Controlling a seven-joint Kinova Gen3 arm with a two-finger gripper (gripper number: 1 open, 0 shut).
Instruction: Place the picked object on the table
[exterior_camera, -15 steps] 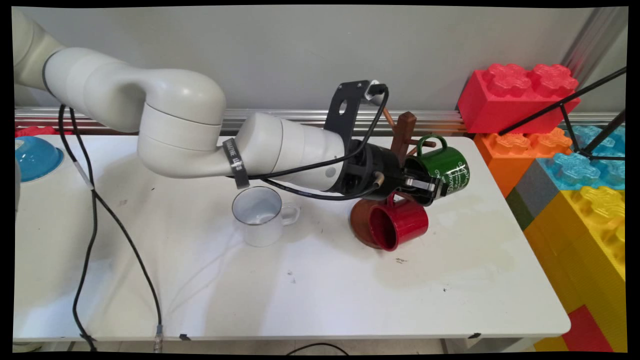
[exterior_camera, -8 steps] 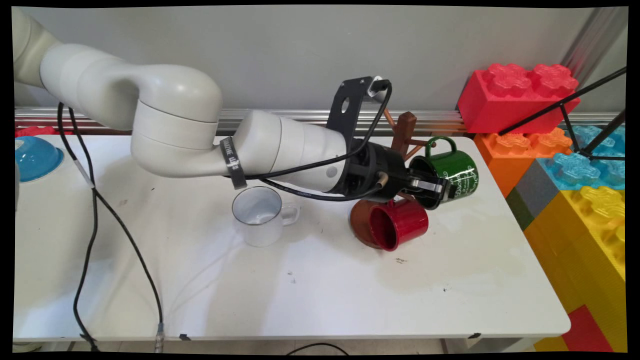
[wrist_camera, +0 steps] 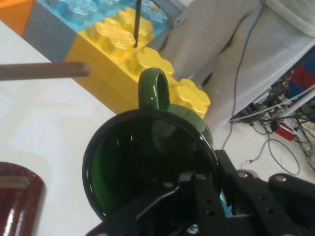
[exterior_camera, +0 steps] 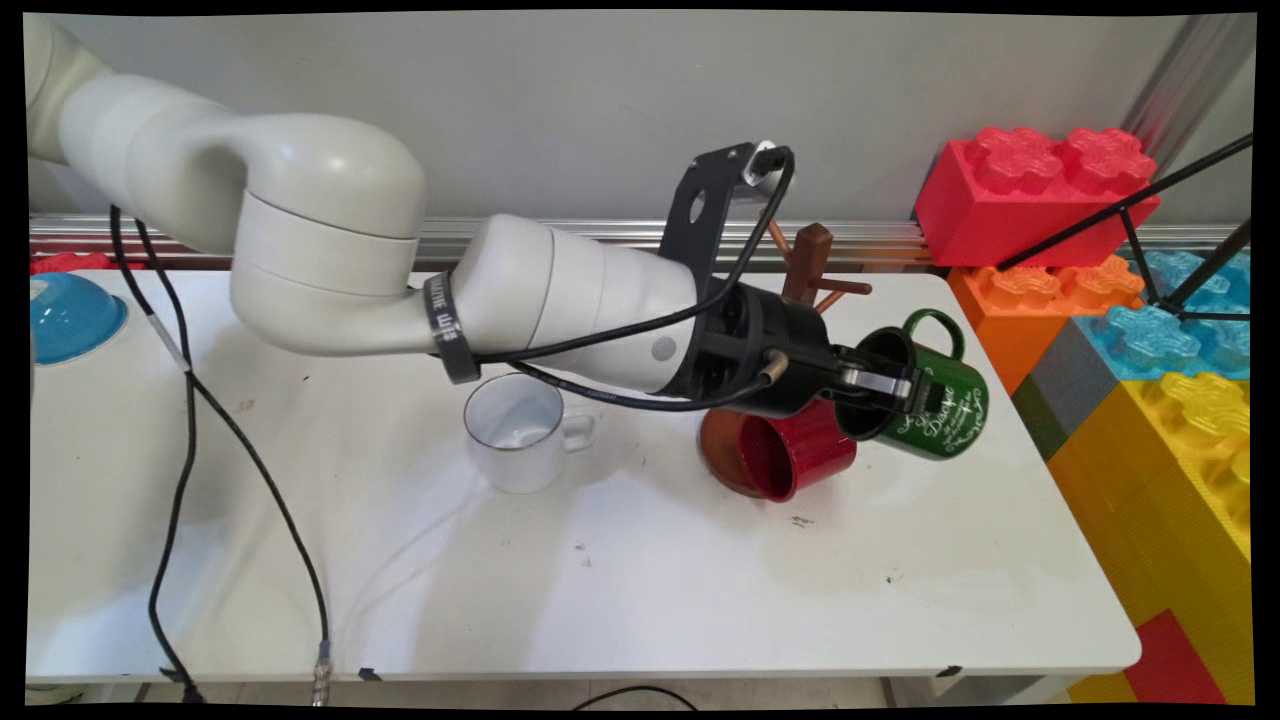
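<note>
My black gripper (exterior_camera: 890, 385) is shut on the rim of a green mug (exterior_camera: 925, 395) with white lettering and holds it tilted in the air, to the right of the brown mug tree (exterior_camera: 808, 268). In the hand view the green mug (wrist_camera: 147, 157) opens toward the camera, its handle pointing up, and one fingertip (wrist_camera: 194, 179) sits inside the rim. A wooden peg (wrist_camera: 44, 70) of the tree crosses the upper left. A red mug (exterior_camera: 797, 450) hangs low on the tree, just below my gripper, over the tree's round base (exterior_camera: 718, 445).
A white mug (exterior_camera: 520, 432) stands under the arm's forearm. A blue bowl (exterior_camera: 65, 315) lies at the far left. Large toy bricks, red (exterior_camera: 1035, 190), orange, blue and yellow (exterior_camera: 1195, 440), are stacked along the table's right edge. Black cables (exterior_camera: 190, 420) hang at the left.
My gripper has carried the green mug to the right and slightly up, away from the mug tree's peg. The mug now tilts more. The red and white mugs stayed put.
</note>
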